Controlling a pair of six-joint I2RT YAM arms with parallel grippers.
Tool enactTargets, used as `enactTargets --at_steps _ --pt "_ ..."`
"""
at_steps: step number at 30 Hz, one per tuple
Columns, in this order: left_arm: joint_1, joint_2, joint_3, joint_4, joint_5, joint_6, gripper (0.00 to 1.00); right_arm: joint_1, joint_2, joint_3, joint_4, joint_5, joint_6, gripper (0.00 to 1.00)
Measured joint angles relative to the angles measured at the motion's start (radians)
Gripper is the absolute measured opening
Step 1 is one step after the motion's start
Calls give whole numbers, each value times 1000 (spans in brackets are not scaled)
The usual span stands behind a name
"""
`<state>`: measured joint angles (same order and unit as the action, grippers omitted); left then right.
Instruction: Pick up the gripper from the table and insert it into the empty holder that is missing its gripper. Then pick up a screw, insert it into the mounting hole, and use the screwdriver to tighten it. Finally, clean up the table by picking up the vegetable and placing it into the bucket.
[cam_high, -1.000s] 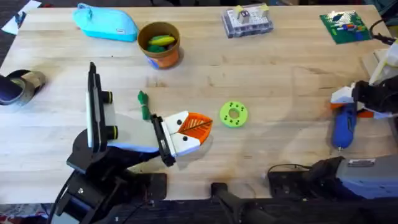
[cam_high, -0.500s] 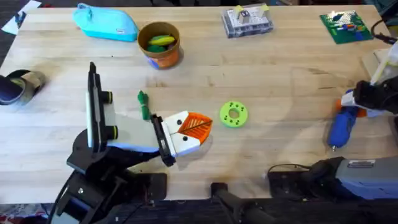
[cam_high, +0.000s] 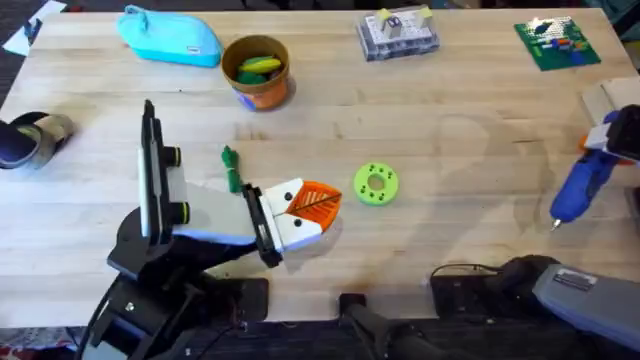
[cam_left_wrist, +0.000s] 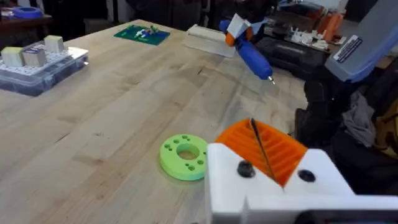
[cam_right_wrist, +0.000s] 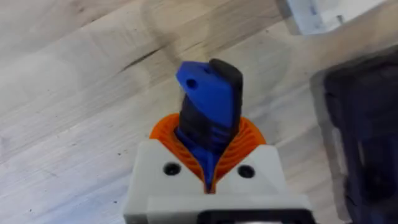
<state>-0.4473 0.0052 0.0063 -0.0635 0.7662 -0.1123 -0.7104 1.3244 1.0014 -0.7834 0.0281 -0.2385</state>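
Wooden table (cam_high: 430, 250); bucket (cam_high: 257, 72), green disc (cam_high: 375, 184), vegetable (cam_high: 231, 167).

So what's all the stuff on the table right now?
pouch: 1, turquoise, far left
bucket: 1, orange-brown, beside the pouch, toys inside
parts box: 1, clear, far middle
board: 1, green, far right
disc: 1, lime, middle
vegetable: 1, dark green, left of middle
tape roll: 1, dark, left edge
screwdriver: 1, blue, right edge, lifted
left gripper: white and orange, near the disc
right gripper: shut on the screwdriver
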Motion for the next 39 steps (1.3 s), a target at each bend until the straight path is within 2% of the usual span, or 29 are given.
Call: enactTargets --at_steps 6,9,13,16,17,18,20,25,32,39 --pt "0 0 0 0 0 0 13 71 120 -60 64 -50 -3 25" --pt "0 0 0 0 0 0 13 165 181 -76 81 -62 -32 25" --pt "0 0 0 0 0 0 13 322 202 -78 127 -26 -65 25" --pt "0 0 0 0 0 0 13 407 213 -78 162 -7 -77 29" --pt "0 0 0 0 0 0 13 424 220 -78 166 -2 -77 60" --pt "0 0 0 0 0 0 13 435 228 -78 167 1 -76 133" --pt "0 0 0 0 0 0 13 446 245 -78 168 3 -76 314" --pt "0 0 0 0 0 0 13 446 254 -78 167 10 -53 470" --pt "0 0 0 0 0 0 13 446 254 -78 170 9 -53 493" --pt "0 0 0 0 0 0 13 446 254 -78 176 9 -52 602"
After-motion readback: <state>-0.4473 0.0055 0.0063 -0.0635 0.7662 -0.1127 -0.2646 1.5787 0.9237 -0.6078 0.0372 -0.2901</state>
